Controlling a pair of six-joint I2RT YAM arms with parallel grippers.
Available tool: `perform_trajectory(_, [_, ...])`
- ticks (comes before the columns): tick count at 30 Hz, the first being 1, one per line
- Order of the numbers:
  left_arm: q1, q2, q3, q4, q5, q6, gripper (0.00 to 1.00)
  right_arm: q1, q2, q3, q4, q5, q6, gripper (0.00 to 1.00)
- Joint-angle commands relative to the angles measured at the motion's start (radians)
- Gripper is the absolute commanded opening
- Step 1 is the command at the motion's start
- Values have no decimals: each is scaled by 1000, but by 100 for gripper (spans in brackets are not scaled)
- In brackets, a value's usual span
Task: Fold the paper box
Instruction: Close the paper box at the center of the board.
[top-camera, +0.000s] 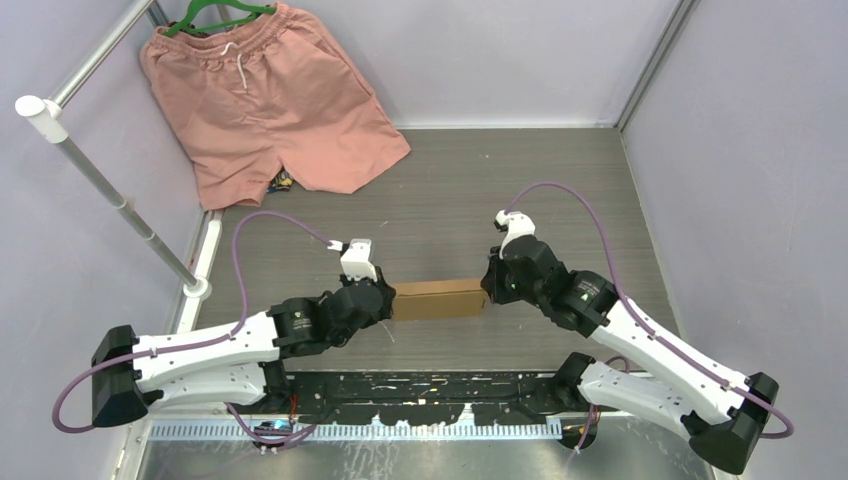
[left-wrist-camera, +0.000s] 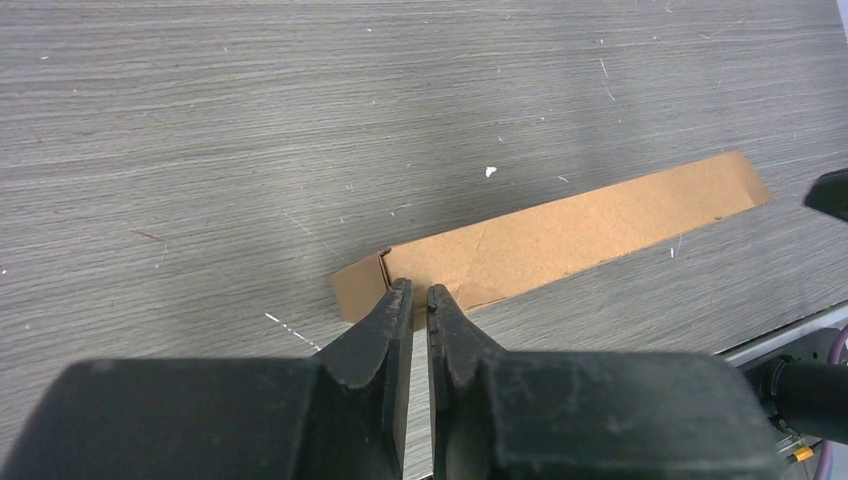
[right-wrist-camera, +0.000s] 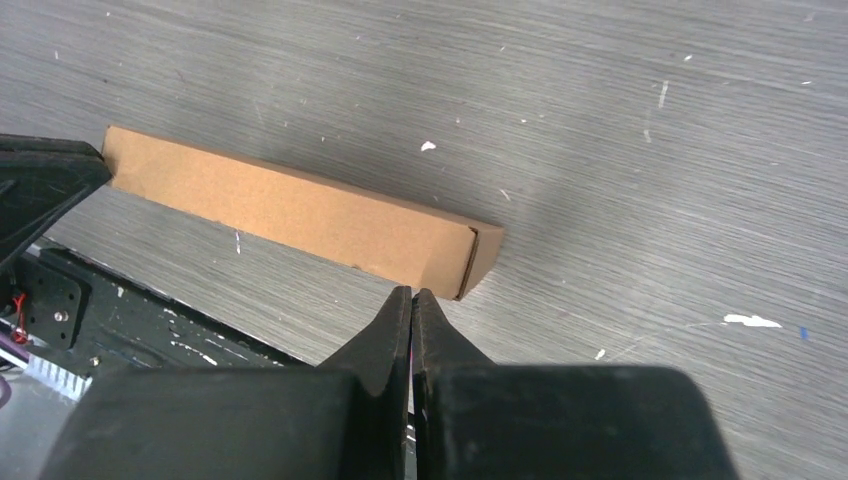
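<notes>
The left hand has its two fingers almost together, with only a slim gap between them. Their tips meet the near edge of the paper box at its left end. I cannot tell whether any cardboard is pinched in that gap. The right hand has its fingers pressed almost fully together, perhaps with a thin edge of the box between them. Its tips sit at the near corner of the box's right end, touching it or just beside it.

The box is a long, narrow closed shape of plain brown cardboard. It lies flat on the counter, running left to right between the two hands, close to the counter's near edge. At its left end a small end flap shows a visible seam, and the right end looks closed square.

Well apart from the box, at the far left corner, salmon-pink shorts hang from a green hanger, their legs spread on the counter. A white rail slants down beside them.
</notes>
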Motion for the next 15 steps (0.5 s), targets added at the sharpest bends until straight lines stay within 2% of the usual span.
perform_trajectory(1, [-6, 16, -38, -118, 19, 4, 12, 1, -1, 105, -118, 94, -12, 5])
perform_trajectory(15, [-6, 12, -17, -135, 18, 18, 12, 1, 80, 111, -134, 116, -13, 5])
